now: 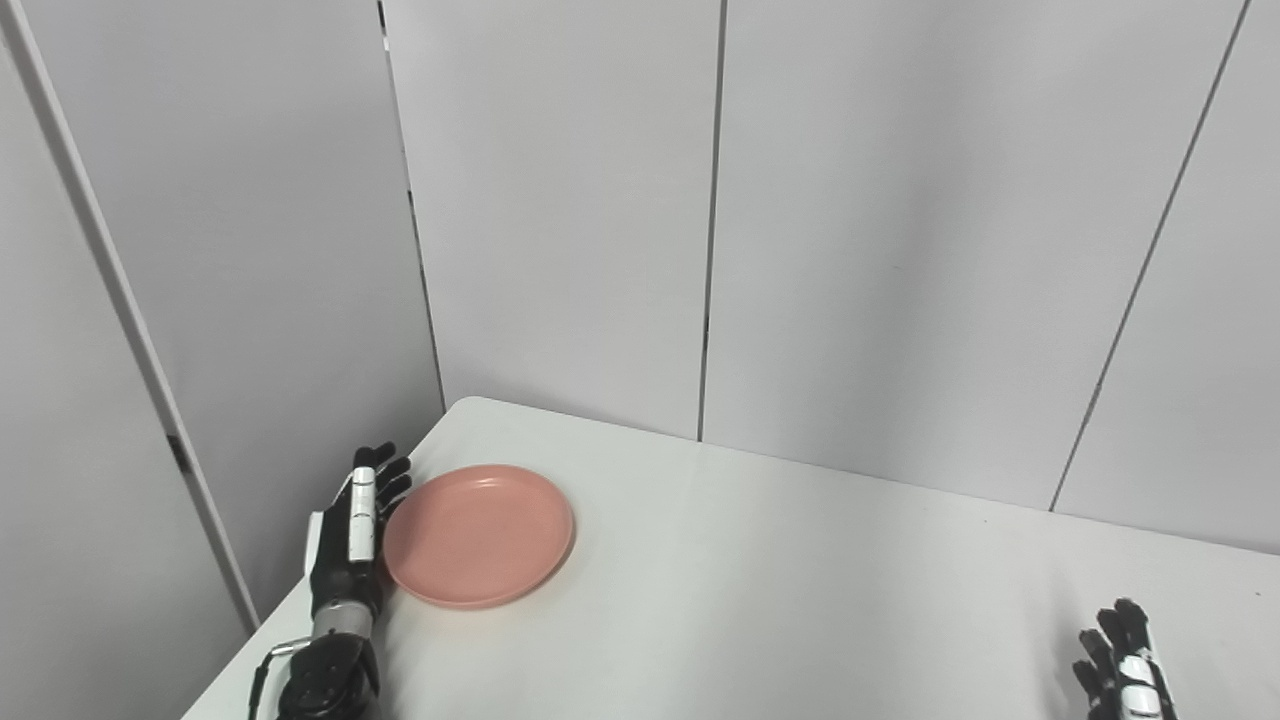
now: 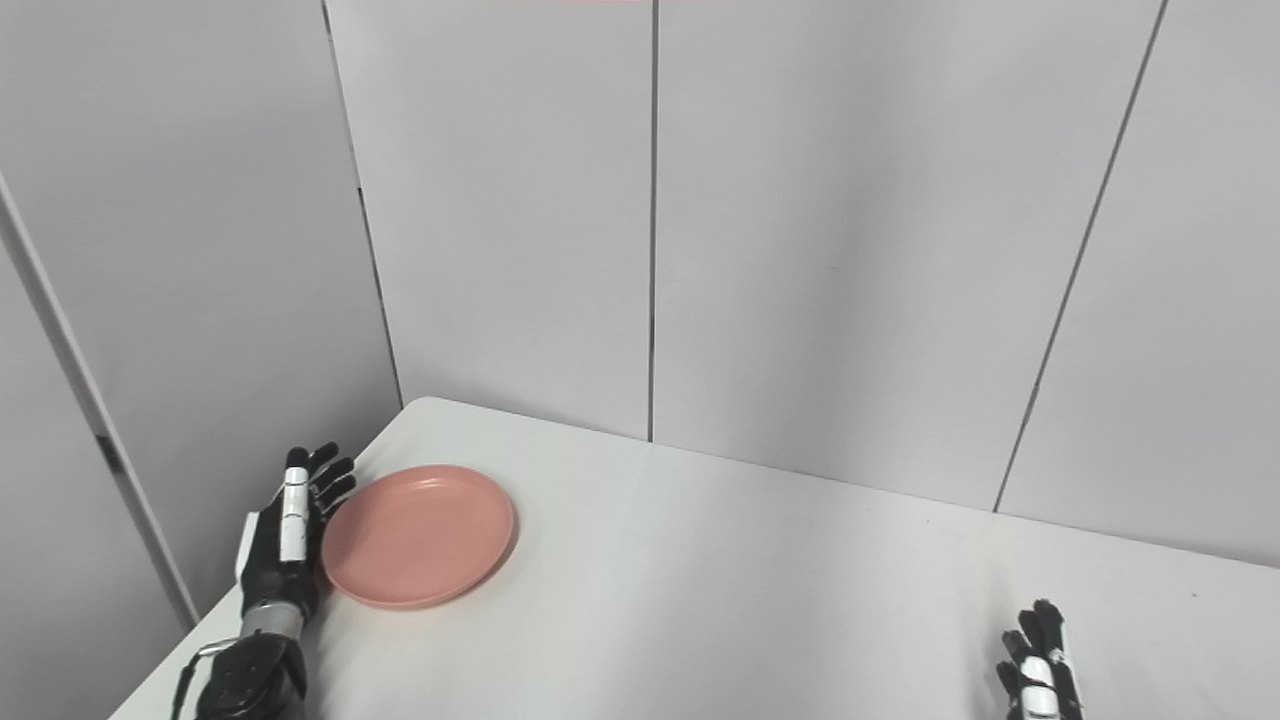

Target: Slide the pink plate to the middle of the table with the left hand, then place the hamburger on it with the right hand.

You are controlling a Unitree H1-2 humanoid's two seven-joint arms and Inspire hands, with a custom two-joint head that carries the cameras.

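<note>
My left hand [image 1: 352, 535], fingers spread, rests against the pink plate [image 1: 478, 535] at the tabletop's [image 1: 760, 600] lower left. My right hand [image 1: 1125, 665], lower right, holds nothing, fingers apart.

Bare table [image 1: 800, 580] right of pink plate [image 1: 478, 535]

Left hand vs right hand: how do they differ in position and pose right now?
The black-and-white left hand lies at the table's left edge, fingers extended flat beside the round pink plastic plate, against or very near its rim; the black-and-white right hand sits at the lower right, far from the plate, mostly cut off by the picture edge. The left hand shows fully with its wrist; the right shows only its fingers, which are apart. Both are open and hold nothing.
</note>
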